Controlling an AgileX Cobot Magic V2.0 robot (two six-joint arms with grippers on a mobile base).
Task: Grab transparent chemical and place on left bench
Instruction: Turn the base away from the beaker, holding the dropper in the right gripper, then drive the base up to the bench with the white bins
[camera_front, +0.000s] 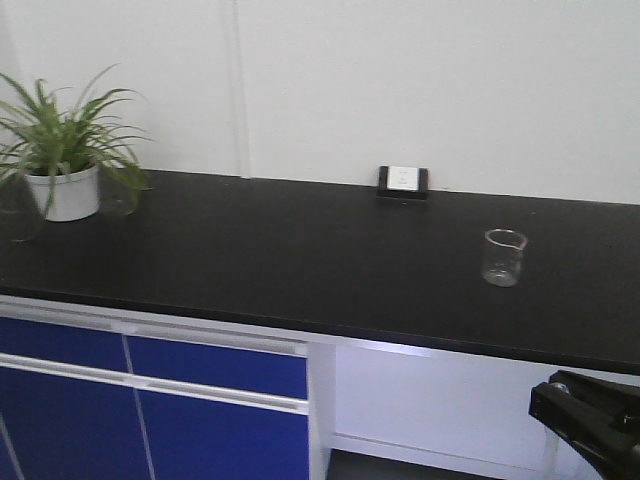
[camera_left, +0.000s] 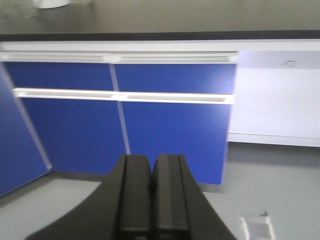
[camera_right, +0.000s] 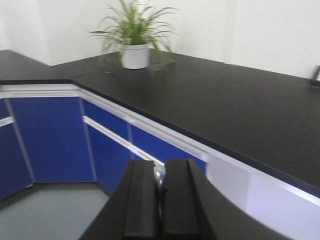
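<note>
Black benchtop (camera_front: 300, 260) edge lies ahead; left claw (camera_left: 151, 164) together, right claw (camera_right: 160, 166) clamps pipette (camera_right: 159, 176).

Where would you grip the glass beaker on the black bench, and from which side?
I'd grip the glass beaker across its round wall near mid-height, coming in level from the bench's front edge. It stands upright and alone on the black bench, mouth up, so its sides are free.
</note>
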